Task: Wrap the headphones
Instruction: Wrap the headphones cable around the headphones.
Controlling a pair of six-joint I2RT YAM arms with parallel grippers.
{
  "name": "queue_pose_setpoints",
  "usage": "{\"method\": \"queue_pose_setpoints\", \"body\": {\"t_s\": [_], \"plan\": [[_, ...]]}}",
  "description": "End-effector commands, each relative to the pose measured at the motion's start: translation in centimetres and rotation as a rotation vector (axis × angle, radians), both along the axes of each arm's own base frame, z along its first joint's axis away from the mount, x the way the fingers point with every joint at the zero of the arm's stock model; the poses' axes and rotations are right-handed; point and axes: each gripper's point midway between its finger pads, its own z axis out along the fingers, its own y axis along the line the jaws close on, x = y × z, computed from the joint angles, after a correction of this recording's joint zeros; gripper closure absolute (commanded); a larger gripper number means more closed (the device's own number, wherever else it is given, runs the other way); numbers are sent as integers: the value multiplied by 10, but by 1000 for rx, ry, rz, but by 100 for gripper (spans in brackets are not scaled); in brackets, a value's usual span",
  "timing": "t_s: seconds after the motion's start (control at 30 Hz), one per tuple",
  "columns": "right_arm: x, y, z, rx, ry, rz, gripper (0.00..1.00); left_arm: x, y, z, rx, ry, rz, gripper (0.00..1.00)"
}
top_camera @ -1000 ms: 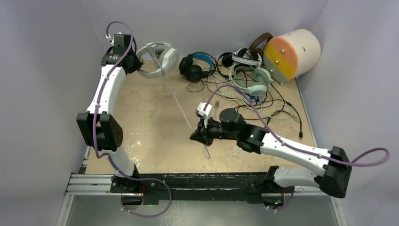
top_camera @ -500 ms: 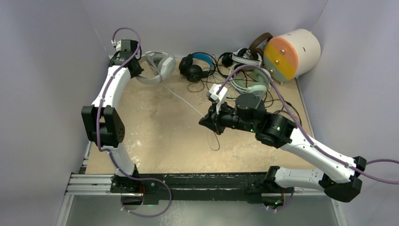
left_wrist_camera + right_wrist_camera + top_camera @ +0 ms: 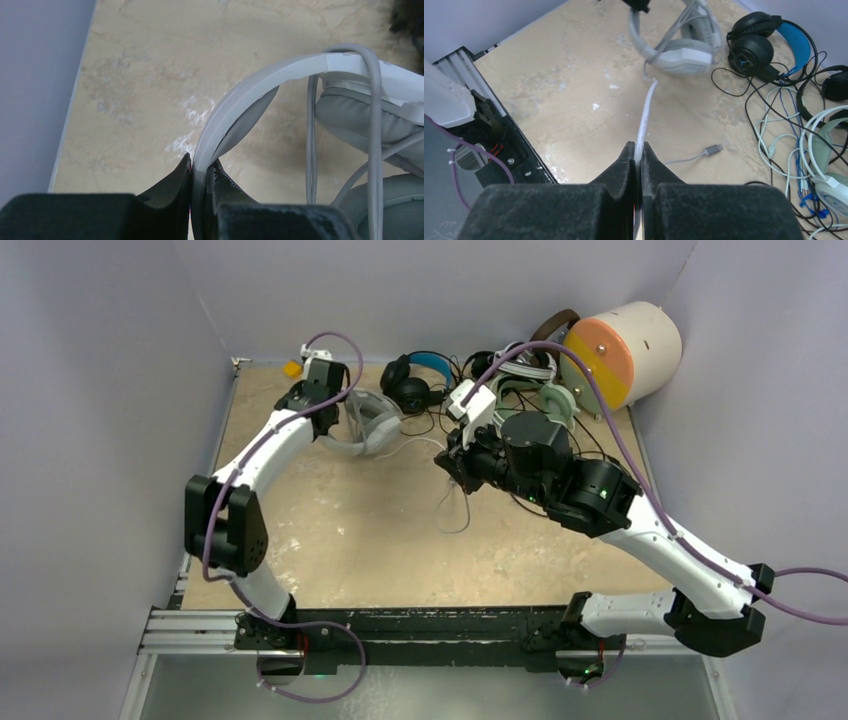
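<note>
Top external, left gripper (image 3: pixel 200 166) extended, clamped on white-grey headphones (image 3: pixel 280 80), right gripper (image 3: pixel 638 150) pinching probably their cable (image 3: pixel 646 107).

left gripper (image 3: pixel 338 418) clamps white-grey over-ear headset (image 3: pixel 375 428) near back | right gripper (image 3: pixel 447 462) pinches its thin white cable (image 3: pixel 415 442) above tan desk (image 3: pixel 330 540) | black blue-banded headset (image 3: pixel 415 380) lies just behind them

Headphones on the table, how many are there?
5: white-grey headset in the left gripper; black, blue-banded headset beyond it; black-and-white, mint-green and brown headsets clustered far right, partly hidden by the right arm.
</note>
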Motion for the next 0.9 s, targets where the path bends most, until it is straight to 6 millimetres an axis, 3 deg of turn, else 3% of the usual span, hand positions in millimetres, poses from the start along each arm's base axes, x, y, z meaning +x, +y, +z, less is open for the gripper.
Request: {"method": "queue_pose_setpoints", "body": {"t_s": [0.0,0.2,0.4,0.63,0.87], "plan": [[7,-12,21,39,-75,-51,100,-15,-19,64,-63,-231,-66,100],[23,-5,21,-6,-85,-57,100,-48,-47,55,-69,-194,-239,100],[34,10,8,-42,-14,5,100,-77,-67,45,-90,-173,-382,100],[44,23,-8,-67,81,62,100,-96,-79,32,-37,-141,-509,100],[53,35,-12,-62,116,99,100,-109,-101,29,-21,-156,-622,100]]}}
